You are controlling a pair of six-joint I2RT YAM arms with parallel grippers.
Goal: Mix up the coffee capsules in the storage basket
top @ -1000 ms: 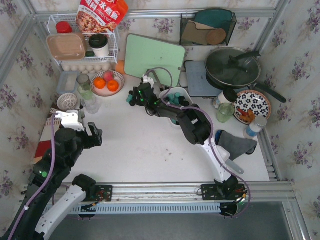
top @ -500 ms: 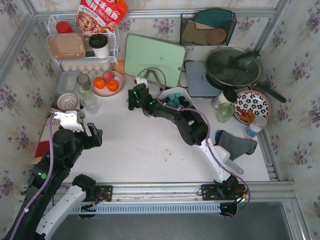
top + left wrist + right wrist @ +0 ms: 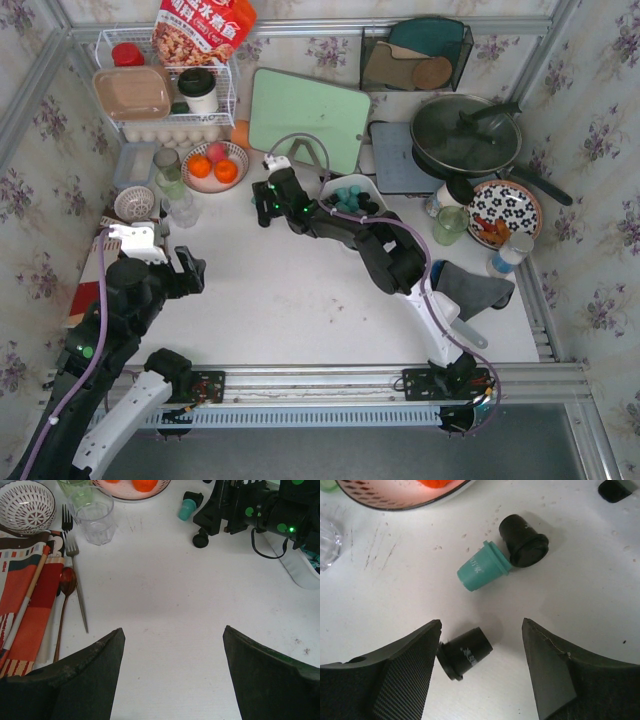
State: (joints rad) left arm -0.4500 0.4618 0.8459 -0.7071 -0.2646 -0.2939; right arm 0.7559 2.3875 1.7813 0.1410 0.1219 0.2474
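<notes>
Both arms are mostly matte black, with white lower links. The left arm (image 3: 120, 300) has a white housing (image 3: 135, 240) near its wrist, a lilac cable (image 3: 103, 290) running along it, and one green light (image 3: 88, 348) on a black link. The right arm (image 3: 385, 255) has a lilac cable of its own and several green lights near its wrist. Each base (image 3: 195, 385) is a black block with small red and green parts. The left fingers (image 3: 85, 680) are broad dark wedges, scuffed at the edges. The right fingers (image 3: 395, 680) are finely ribbed.
</notes>
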